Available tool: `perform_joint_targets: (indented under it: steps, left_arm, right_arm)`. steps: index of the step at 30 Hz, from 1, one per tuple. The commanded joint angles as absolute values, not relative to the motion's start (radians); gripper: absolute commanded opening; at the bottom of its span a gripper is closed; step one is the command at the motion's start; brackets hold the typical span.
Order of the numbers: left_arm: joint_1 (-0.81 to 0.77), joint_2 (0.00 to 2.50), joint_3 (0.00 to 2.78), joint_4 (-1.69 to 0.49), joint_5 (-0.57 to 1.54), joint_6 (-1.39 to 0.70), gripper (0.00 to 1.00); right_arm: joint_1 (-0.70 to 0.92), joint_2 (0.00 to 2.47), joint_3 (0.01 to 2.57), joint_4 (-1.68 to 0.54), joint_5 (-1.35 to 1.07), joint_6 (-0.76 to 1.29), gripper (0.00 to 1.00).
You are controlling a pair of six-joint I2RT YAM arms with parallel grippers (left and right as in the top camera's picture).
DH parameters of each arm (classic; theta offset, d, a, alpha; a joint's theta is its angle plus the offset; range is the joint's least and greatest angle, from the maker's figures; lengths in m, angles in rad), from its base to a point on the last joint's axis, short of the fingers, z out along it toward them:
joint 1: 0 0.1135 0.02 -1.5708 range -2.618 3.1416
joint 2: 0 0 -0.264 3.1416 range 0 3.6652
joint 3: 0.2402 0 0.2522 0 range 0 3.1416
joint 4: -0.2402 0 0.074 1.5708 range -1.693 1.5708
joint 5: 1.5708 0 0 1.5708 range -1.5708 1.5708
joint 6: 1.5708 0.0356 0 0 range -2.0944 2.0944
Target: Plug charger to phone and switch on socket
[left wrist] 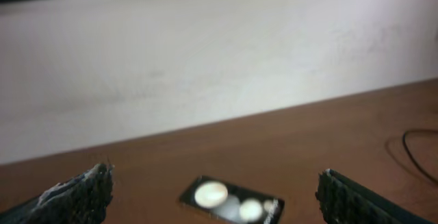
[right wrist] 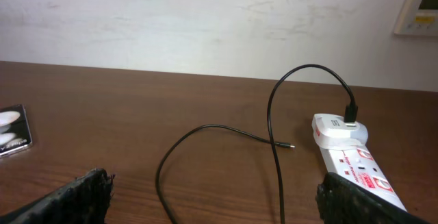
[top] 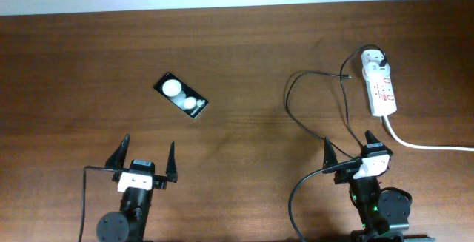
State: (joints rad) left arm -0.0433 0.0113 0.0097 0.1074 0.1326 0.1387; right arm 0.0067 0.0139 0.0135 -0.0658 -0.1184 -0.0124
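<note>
Brown wooden tabletop [top: 237, 42], running to a pale wall at the far side. A thick white cord [top: 426, 145] leaves the near end of the socket [top: 381, 88] and runs off the right edge; a pale wall panel [right wrist: 419, 6] shows at the upper right in the right wrist view. The socket lies at the right rear of the tabletop, white and elongated, with small red marks on its face; the switch position cannot be read. The charger [top: 287, 101] is a thin black cable. Its white adapter head [top: 375, 63] sits in the far end of the socket. From there the cable arcs up and drops toward the right hand [top: 347, 140]. It then loops back out to the left and ends in the plug tip [top: 348, 75], which lies loose on the wood just left of the socket. That loop lies in front of and between the right hand's fingers. The phone [top: 181, 96] lies flat at centre-left, turned diagonally, black with two white round patches, well apart from the plug tip, with bare wood between. The left hand [top: 148, 143] sits near the front edge, directly short of the phone. Both hands are spread wide and hold nothing.
</note>
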Motion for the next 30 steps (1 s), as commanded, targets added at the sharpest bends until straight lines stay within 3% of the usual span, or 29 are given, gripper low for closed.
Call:
perform_joint_targets:
  steps: [1, 8, 11, 14, 30]
  left_arm:
    - [-0.041, 0.007, 0.009, 0.101, 0.253, 0.152, 0.99]
    - [-0.041, 0.007, 0.009, -0.004, 0.252, 0.152, 0.99]
    - [-0.041, 0.007, 0.016, 0.025, 0.403, 0.145, 0.99]
    - [-0.041, 0.007, 0.093, 0.044, 0.401, 0.038, 0.99]
    - [-0.043, 0.007, 0.167, -0.009, 0.405, 0.037, 0.99]
  right_arm:
    - [-0.001, 0.009, 0.006, -0.066, -0.124, -0.019, 0.99]
    - [-0.001, 0.009, 0.006, -0.066, -0.124, -0.019, 0.99]
    - [-0.001, 0.009, 0.006, -0.066, -0.124, -0.019, 0.99]
    - [-0.001, 0.009, 0.006, -0.066, -0.124, -0.019, 0.99]
    - [-0.001, 0.009, 0.006, -0.066, -0.124, -0.019, 0.99]
